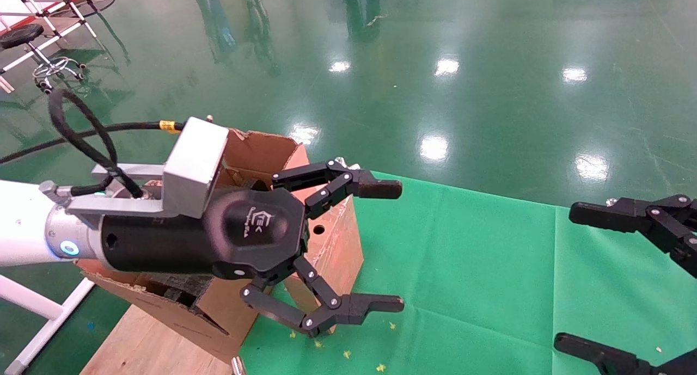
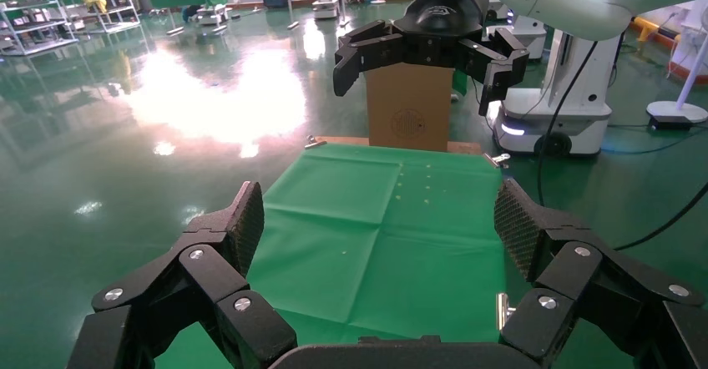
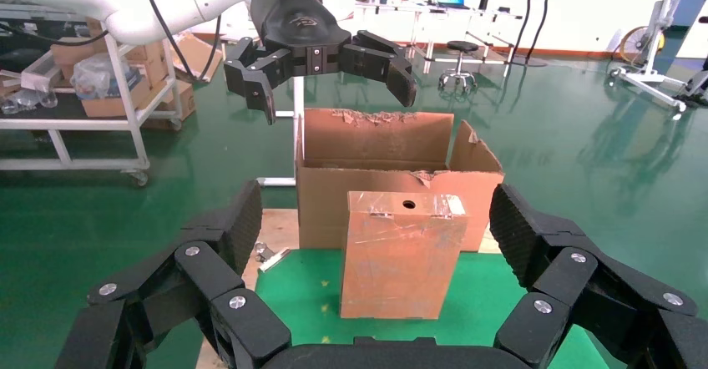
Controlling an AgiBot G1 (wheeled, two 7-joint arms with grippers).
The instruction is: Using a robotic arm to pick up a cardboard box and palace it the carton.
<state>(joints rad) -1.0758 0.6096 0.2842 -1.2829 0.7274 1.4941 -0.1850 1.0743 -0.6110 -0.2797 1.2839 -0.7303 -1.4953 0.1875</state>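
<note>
The small brown cardboard box (image 1: 333, 244) with a round hole stands upright on the green cloth, a short way from the carton (image 1: 261, 149). It also shows in the right wrist view (image 3: 401, 256), in front of the carton (image 3: 376, 148). The carton has raised, torn flaps. My white left arm's gripper (image 1: 400, 247) is open and empty. It hovers above the small box and the carton's near wall, as the right wrist view (image 3: 334, 98) also shows. In its own view, the left gripper (image 2: 380, 210) looks along the bare cloth. My right gripper (image 1: 569, 277) is open and empty at the right, facing the small box (image 3: 377, 219).
The green cloth (image 1: 490, 282) covers the table. The carton rests on a wooden board (image 1: 147, 342) at the left end. Another brown box (image 2: 409, 106) with a round print stands beyond the cloth's far end, behind the right gripper (image 2: 422, 81). A stool (image 1: 22, 37) stands on the floor.
</note>
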